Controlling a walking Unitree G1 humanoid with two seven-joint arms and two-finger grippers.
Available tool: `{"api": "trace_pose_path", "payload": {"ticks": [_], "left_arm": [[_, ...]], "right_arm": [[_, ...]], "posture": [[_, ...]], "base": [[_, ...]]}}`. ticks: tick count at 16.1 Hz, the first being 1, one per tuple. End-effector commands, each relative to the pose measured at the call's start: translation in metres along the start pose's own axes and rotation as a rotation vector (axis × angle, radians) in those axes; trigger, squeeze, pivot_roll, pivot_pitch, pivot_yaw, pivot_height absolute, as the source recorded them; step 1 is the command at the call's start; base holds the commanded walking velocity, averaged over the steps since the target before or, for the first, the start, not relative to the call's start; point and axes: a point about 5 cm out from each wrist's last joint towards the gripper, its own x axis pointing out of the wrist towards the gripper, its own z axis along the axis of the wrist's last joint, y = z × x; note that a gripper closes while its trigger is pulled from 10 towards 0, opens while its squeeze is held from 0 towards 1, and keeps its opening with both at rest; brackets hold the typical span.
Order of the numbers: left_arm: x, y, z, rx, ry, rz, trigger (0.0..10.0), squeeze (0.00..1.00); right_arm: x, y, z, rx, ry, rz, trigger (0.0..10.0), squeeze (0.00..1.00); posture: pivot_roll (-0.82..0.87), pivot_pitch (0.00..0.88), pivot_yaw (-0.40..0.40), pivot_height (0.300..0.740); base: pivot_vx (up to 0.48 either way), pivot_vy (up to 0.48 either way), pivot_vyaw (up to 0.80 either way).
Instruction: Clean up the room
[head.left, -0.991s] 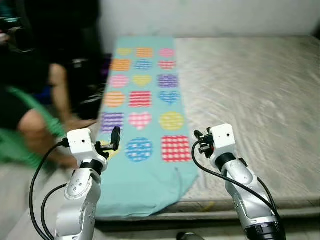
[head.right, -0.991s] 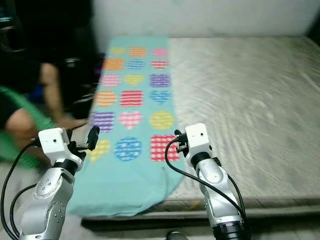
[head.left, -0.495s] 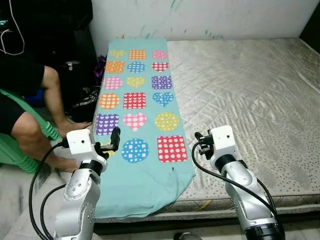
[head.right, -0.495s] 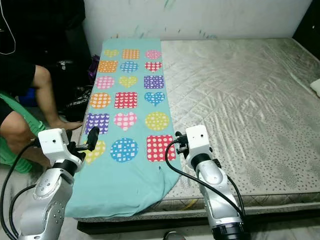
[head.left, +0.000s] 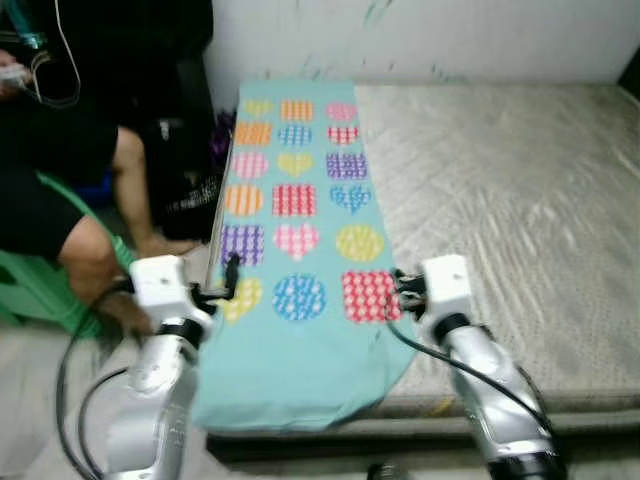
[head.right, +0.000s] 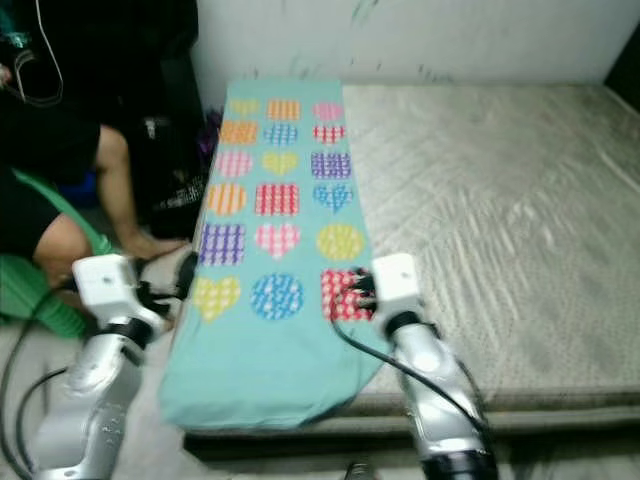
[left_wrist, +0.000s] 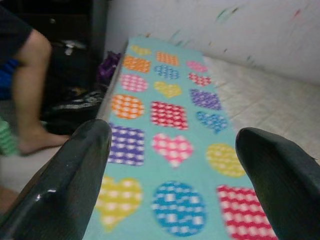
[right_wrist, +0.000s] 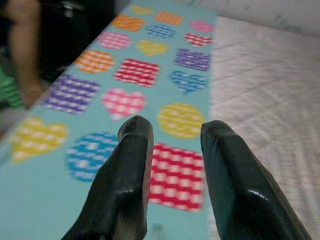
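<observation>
Bed ahead, a cloth along its left side, a person seated off to the left.

The bed stretches forward to the wall. The cloth lies lengthwise on the bed's left strip, its near end hanging over the front edge. The person sits on a chair left of the bed, feet on the floor beside it. The left end effector hovers at the cloth's left edge, fingers spread; the right end effector hovers over the cloth's near right part, fingers slightly apart.
</observation>
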Motion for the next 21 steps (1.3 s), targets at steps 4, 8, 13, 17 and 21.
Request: {"api": "trace_pose_path", "payload": {"ticks": [4,8,13,17,21], "left_arm": [[0.002,-0.005,0.002,-0.003,-0.01,-0.013,10.0,0.0],[0.002,-0.004,0.002,-0.005,-0.016,-0.006,10.0,0.0],[0.0,-0.002,0.002,0.0,-0.011,0.008,10.0,0.0],[-0.001,0.0,0.0,0.013,0.008,0.018,10.0,0.0],[-0.004,0.006,-0.001,0.015,0.024,0.036,10.0,0.0]], "right_arm": [[0.001,-0.017,0.006,-0.017,-0.02,-0.044,10.0,0.0],[0.002,-0.017,0.007,-0.026,-0.023,-0.042,10.0,0.0],[0.002,-0.011,0.007,-0.028,-0.027,-0.031,10.0,0.0],[-0.001,-0.008,0.004,0.009,-0.005,-0.027,10.0,0.0],[-0.008,-0.005,0.002,0.001,0.008,0.0,10.0,0.0]], "posture": [[-0.2,0.09,0.035,0.74],[-0.2,0.089,0.031,0.74],[-0.19,0.096,0.032,0.74],[-0.19,0.125,0.035,0.74],[-0.19,0.155,0.034,0.735]], "base": [[0.0,0.0,0.0],[0.0,0.0,0.0],[0.0,0.0,0.0],[0.0,0.0,0.0],[0.0,0.0,0.0]]}}
